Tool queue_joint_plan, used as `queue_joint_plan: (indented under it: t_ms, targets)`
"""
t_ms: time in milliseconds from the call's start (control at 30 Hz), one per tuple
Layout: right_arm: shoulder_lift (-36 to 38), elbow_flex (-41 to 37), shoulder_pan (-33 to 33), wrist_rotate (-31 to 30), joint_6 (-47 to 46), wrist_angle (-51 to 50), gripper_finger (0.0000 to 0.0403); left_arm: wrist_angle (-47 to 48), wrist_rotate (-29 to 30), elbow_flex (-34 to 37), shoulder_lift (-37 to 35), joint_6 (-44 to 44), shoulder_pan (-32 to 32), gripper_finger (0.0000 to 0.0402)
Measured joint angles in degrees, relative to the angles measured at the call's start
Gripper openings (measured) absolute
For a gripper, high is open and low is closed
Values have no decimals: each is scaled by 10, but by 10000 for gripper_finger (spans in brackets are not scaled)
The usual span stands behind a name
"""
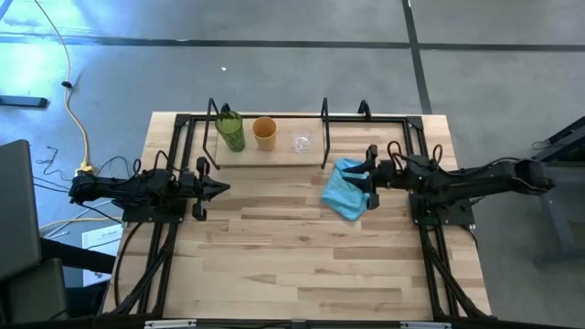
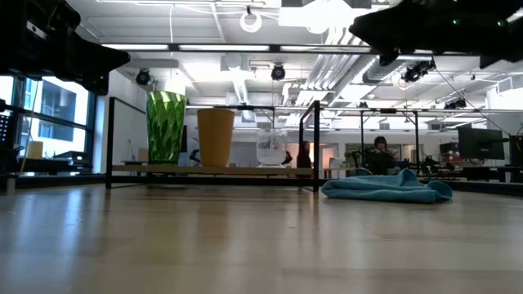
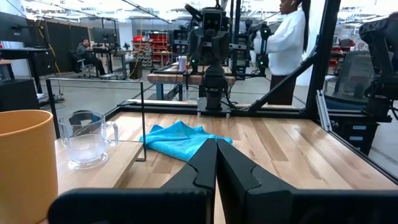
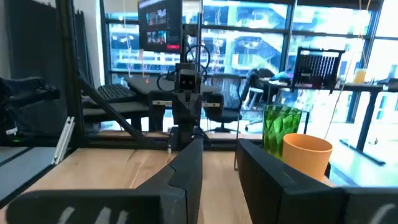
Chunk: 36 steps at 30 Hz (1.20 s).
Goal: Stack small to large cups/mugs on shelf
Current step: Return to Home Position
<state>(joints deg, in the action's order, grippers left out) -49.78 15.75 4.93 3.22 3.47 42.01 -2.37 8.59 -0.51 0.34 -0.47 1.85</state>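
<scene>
Three cups stand in a row on the shelf near the table's far edge. From left to right they are the tall green cup, the orange-tan cup and the small clear glass mug. The low view shows their bases on the light-wood board: green cup, orange cup, glass mug. My left gripper is shut and hovers left of the table's middle, pointing right. My right gripper is open, raised above the blue cloth's right part, pointing left.
A crumpled light blue cloth lies on the table to the right of the shelf, also in the low view. Black rod uprights frame the shelf. Bare tabletop stretches toward the near edge. A person stands beyond the table.
</scene>
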Motion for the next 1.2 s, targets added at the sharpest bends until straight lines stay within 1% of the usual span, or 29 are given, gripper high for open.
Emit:
queue_joint_plan:
  t_ms: [233, 300, 433, 800, 1200]
  targets:
    - [13, -85, 2, -3, 23, 177, 92, 0, 0, 0, 0, -2, 0, 0]
    - [32, -99, 4, -5, 29, 199, 92, 0, 0, 0, 0, -5, 0, 1]
    - [91, -110, 7, -5, 32, 197, 92, 0, -1, 0, 0, -13, 0, 0]
    - [274, -110, 5, 15, 56, 50, 92, 0, -2, 0, 0, -14, 0, 1]
    - [427, -110, 5, 15, 58, -85, 92, 1, -2, 0, 0, -16, 0, 1]
